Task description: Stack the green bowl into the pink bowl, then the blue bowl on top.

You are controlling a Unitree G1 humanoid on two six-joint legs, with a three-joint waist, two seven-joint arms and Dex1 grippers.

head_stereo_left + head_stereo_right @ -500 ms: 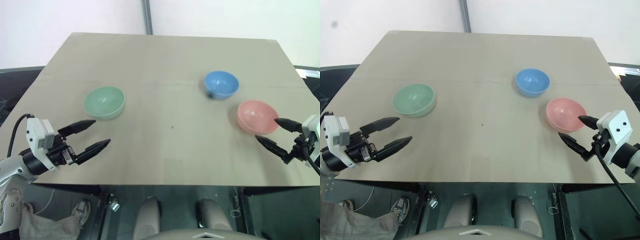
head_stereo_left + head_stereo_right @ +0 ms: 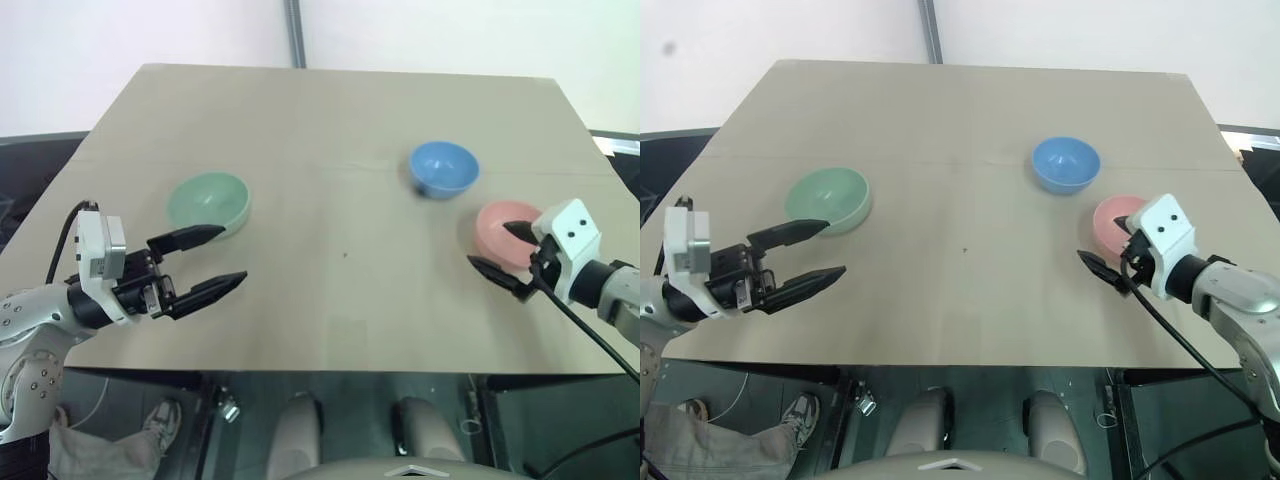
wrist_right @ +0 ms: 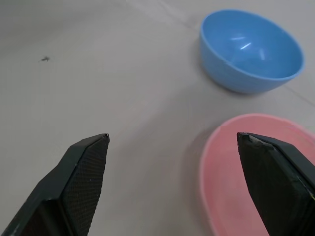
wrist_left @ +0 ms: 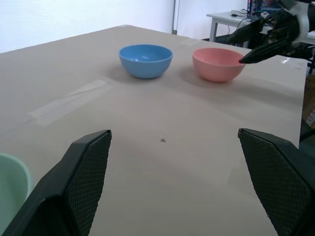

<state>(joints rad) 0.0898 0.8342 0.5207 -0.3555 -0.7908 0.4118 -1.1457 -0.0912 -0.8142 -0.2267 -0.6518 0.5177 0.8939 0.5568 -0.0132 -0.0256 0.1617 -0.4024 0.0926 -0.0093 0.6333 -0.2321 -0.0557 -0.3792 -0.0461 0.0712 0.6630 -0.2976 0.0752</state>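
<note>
Green bowl (image 2: 208, 203) sits on the table's (image 2: 340, 130) left side, with the left gripper (image 2: 212, 262) just beside it, jaws wide and empty. Blue bowl (image 2: 443, 168) and pink bowl (image 2: 497, 229) stand near each other on the right; the right gripper (image 2: 492, 250) straddles the pink rim, spread wide. All three bowls are plain and unmarked.
</note>
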